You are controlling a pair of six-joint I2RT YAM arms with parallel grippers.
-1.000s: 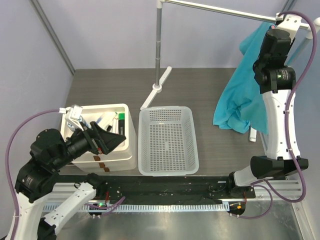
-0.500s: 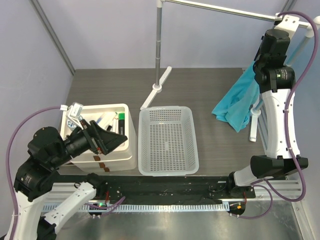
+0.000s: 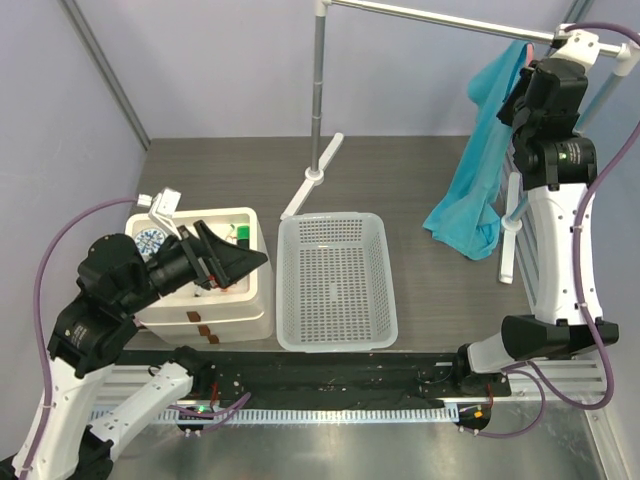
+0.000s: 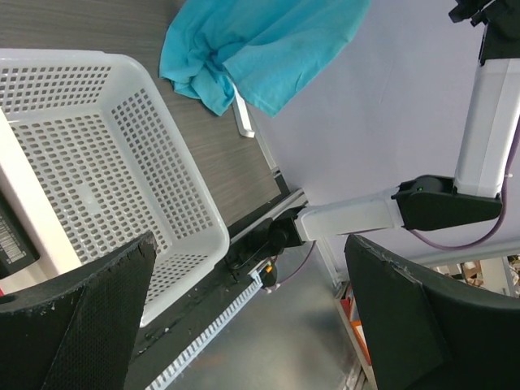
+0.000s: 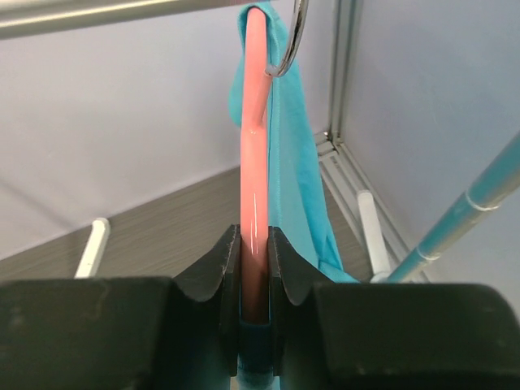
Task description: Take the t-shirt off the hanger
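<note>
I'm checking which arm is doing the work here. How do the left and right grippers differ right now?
The left gripper is wide open and holds nothing; the right gripper is shut on the hanger. The left gripper is held up over the white bin; the right gripper is high up near the rail, beside the t-shirt. Both have black two-finger jaws.

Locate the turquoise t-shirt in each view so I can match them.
Top external: t-shirt upper right, hanging beside the right arm.
Left wrist: t-shirt top centre, beyond the white basket.
Right wrist: t-shirt centre, just right of the pink hanger.
Shared landmark: the white rack foot beside it, in all three.
</note>
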